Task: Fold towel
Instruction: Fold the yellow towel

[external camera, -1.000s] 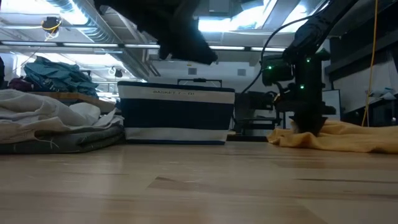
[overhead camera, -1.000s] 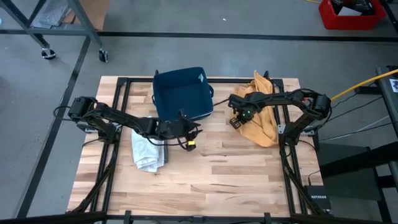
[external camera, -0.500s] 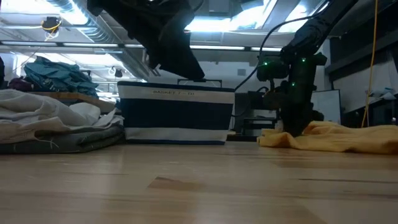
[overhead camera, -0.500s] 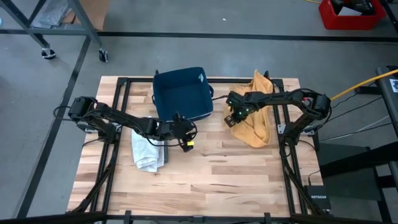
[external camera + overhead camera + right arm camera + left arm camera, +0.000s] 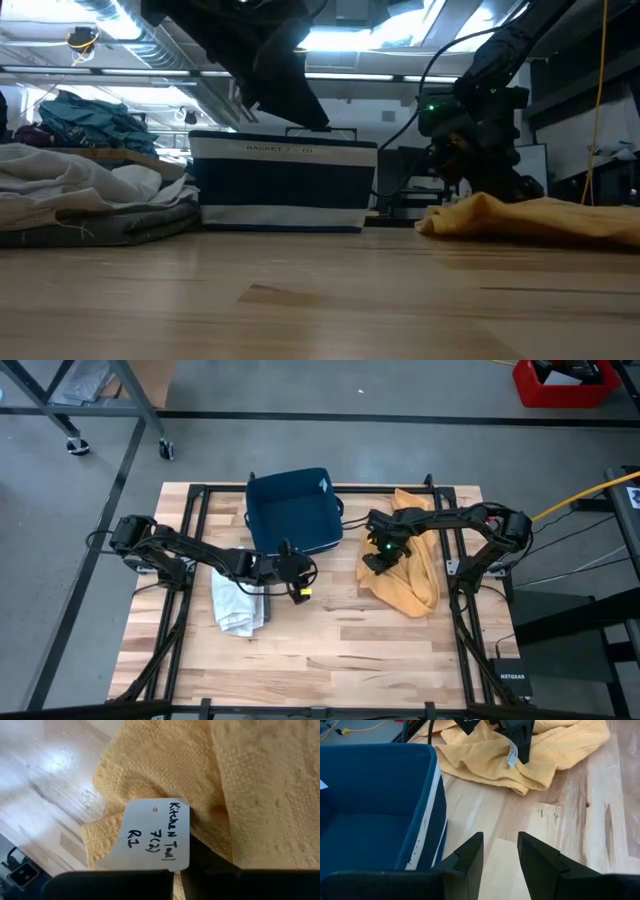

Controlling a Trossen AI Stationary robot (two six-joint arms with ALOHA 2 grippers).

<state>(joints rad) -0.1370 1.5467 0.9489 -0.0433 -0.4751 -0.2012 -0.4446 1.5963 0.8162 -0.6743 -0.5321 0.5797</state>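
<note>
From above, the yellow towel lies crumpled on the counter to the right of the blue basket, and the right gripper sits on its left edge. With the cloth bunched, the likely failure is that the gripper catches only a thin fold or the tag, so the towel slips free or drags in a heap instead of spreading. The left gripper hovers in front of the basket, beside a pale cloth pile.

At counter height, the right gripper stands down into the towel, whose near edge is humped; a pull toward the basket could bring the two into contact.

In the left wrist view, the left gripper is partly open and holds nothing.

In the right wrist view, the right gripper is closed on the towel at the white tag; how much cloth is caught cannot be told.
</note>
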